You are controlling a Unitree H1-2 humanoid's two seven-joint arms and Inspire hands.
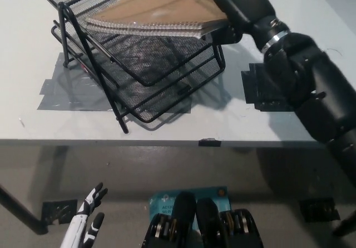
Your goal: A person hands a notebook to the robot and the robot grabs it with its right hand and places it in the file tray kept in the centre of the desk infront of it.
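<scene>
A brown spiral-bound notebook (158, 10) is held tilted over the top tier of the black wire file tray (133, 75), its spiral edge toward me and its right corner lifted. My black right hand (236, 0) is shut on that right corner, at the tray's right side near the picture's top. The fingers are hidden behind the notebook and the frame edge. My white left hand (83, 228) hangs low at the bottom left, below the desk edge, fingers spread and holding nothing.
The tray stands on a white desk (55, 123), over grey tape patches (72, 95). A black tape square (261, 89) lies on the desk under my right forearm. A small black mark (208, 143) sits at the desk's front edge.
</scene>
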